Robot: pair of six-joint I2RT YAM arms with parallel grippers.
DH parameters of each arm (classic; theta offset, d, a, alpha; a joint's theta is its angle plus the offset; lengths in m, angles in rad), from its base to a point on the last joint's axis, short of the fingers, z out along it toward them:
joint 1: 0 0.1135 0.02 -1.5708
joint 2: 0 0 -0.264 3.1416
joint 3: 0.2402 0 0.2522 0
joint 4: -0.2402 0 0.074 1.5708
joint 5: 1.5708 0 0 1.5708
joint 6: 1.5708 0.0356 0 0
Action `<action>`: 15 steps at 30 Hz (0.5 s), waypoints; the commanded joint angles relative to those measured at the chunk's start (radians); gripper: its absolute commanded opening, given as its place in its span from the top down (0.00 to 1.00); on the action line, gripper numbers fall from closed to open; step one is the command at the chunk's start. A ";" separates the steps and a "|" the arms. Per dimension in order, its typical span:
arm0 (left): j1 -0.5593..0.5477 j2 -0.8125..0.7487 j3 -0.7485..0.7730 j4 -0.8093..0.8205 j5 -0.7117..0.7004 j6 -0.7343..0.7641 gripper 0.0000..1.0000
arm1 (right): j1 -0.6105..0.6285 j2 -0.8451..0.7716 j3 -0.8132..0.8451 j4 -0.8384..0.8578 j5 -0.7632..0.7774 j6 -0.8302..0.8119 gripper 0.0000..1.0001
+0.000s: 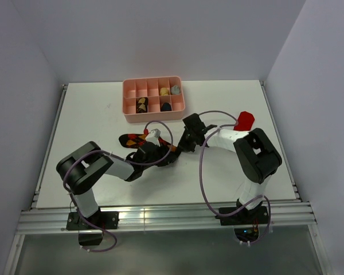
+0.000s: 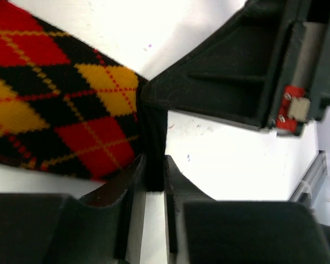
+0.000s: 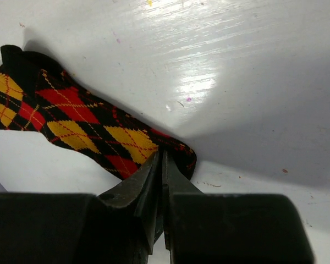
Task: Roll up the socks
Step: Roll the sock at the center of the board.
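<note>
- Only the top view takes in the whole scene. A black knitted argyle sock with red and yellow diamonds lies flat on the white counter, just nearer the arms than the pink plastic compartment tray.
- In the same view, a plain red sock sits alone, to the right of the tray and a little nearer. No wrist view shows it.
- The top view also shows both arms meeting at the sock's right end, nearer than the tray. The left fingers and right fingers are close together, but whether they grip is too small to read here.
- The left wrist view supplies that detail. The left fingers are slightly open at a raised black fold of the argyle sock, and the right arm's black housing is just beyond.
- The right wrist view shows the right fingers drawn to a thin slit, pinching the end of the argyle sock. The rest of it lies flat.
- Small rolled items fill several tray compartments.
- The counter is glossy and lightly speckled, with pale grey walls on three sides.
</note>
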 commanded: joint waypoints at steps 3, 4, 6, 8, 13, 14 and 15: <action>-0.034 -0.188 -0.022 -0.159 -0.129 0.150 0.56 | 0.010 0.066 0.032 -0.127 0.083 -0.036 0.89; -0.045 -0.211 -0.019 -0.176 -0.157 0.184 0.53 | 0.010 0.067 0.035 -0.132 0.084 -0.039 0.89; -0.086 -0.267 -0.016 -0.198 -0.237 0.289 0.47 | 0.012 0.071 0.047 -0.146 0.089 -0.045 0.89; -0.120 -0.291 -0.020 -0.178 -0.265 0.372 0.44 | 0.013 0.077 0.059 -0.157 0.086 -0.051 0.89; -0.188 -0.264 -0.013 -0.066 -0.303 0.737 0.36 | 0.018 0.075 0.063 -0.158 0.074 -0.056 0.89; -0.209 -0.249 0.000 -0.057 -0.312 0.782 0.35 | 0.018 0.075 0.061 -0.158 0.072 -0.058 0.89; -0.220 -0.217 0.007 -0.051 -0.317 0.851 0.35 | 0.018 0.075 0.061 -0.157 0.070 -0.058 0.89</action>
